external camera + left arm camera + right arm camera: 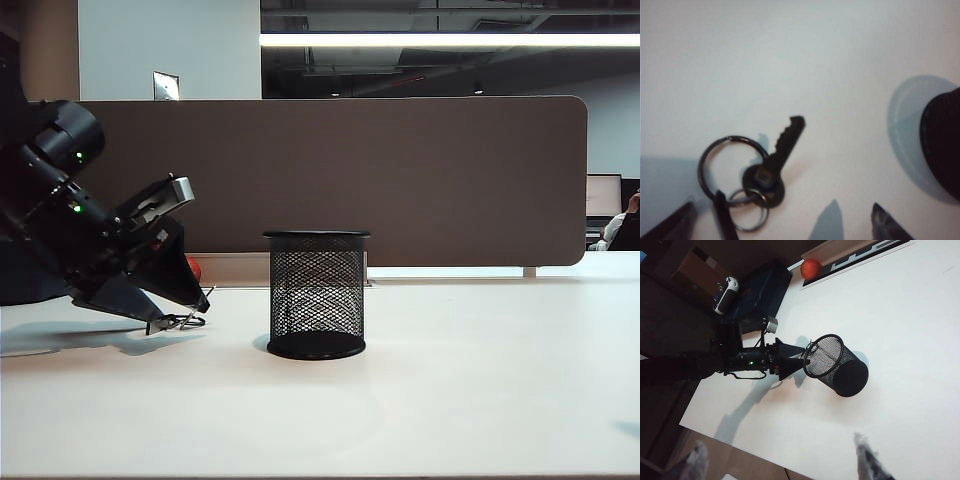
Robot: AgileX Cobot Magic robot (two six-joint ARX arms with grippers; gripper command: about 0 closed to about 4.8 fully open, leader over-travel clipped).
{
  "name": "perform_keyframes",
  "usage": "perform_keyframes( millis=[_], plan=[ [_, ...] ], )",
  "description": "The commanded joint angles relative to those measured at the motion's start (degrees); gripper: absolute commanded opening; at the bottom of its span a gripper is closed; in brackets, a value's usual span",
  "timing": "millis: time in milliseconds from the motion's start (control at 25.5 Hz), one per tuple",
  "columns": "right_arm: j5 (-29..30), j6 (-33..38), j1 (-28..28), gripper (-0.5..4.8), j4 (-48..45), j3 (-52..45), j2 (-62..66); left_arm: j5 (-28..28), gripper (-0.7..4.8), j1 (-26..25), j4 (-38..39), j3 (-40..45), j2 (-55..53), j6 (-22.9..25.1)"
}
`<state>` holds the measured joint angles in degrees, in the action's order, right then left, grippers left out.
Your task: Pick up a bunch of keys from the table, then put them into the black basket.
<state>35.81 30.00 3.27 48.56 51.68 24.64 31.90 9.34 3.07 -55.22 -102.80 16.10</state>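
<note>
Left pincer [782, 222] gapes empty over the bunch of keys [752, 177] on the counter [450, 400]; right pincer [777, 460] open, idle; black basket [316, 295] unfilled.

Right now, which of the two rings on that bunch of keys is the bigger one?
On the bunch of keys, the dark ring beside one key's head is bigger; the small ring threads through the head. The left pincer straddles both, open.

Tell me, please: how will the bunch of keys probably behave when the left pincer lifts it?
The bunch of keys is loose rings joined to more than one key, so it will likely dangle and swing, not stay still. It lies on the smooth table with one key sticking up, so it may slide when nudged. The open left pincer, straddling it, could catch only one ring.
</note>
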Motion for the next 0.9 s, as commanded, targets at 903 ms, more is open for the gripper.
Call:
perform_keyframes(
  millis=[903],
  plan=[
    [-0.24,0.48,0.07,3.82,-0.7,0.28,0.07,-9.35,4.79,2.73,3.1,-2.36,-3.58,-0.17]
  ],
)
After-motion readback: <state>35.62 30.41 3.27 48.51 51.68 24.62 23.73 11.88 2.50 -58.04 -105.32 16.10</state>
